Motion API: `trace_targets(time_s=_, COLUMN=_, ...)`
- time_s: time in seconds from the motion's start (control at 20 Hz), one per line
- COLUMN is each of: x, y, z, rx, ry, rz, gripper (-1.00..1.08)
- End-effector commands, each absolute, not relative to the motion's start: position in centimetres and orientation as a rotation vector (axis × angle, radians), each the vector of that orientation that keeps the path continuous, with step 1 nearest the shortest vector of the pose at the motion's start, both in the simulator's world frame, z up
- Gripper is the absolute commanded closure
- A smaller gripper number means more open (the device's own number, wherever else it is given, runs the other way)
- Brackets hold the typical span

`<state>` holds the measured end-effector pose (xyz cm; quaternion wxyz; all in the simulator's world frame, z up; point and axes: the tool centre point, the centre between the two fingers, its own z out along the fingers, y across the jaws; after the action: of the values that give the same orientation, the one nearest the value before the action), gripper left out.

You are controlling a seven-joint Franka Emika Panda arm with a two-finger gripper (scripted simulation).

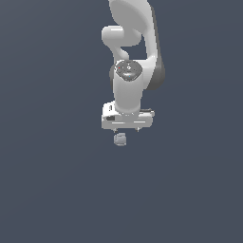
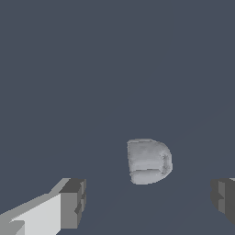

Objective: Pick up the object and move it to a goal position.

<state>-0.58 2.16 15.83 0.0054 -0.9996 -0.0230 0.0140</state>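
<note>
The object (image 1: 120, 139) is a small pale grey, roughly cube-shaped lump on the dark grey floor, just below the white gripper block in the exterior view. In the wrist view the object (image 2: 148, 161) lies between and a little ahead of the two fingertips. My gripper (image 1: 126, 129) hangs straight down from the white arm, its short fingers spread wide. In the wrist view the gripper (image 2: 149, 204) is open and holds nothing, with one dark-padded finger (image 2: 72, 203) on one side and the other finger (image 2: 225, 199) at the frame's edge.
The white arm (image 1: 130, 57) rises above the gripper to the top of the exterior view. A plain dark grey floor (image 1: 57, 180) surrounds the object on all sides.
</note>
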Motion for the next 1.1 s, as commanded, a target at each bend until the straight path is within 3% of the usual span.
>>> trace_targets(time_s=0.0, x=-0.6, y=2.2, z=15.8, rx=-3.13, ry=-0.072, rz=0.044, gripper=-0.92)
trace_targets(time_s=0.6, x=0.0, y=3.5, z=16.6, rx=-3.124, ry=-0.083, rz=0.003, gripper=-0.92)
trace_targets(time_s=1.05, x=-0.7, y=2.2, z=14.3, rx=-3.127, ry=-0.119, rz=0.002, gripper=-0.92)
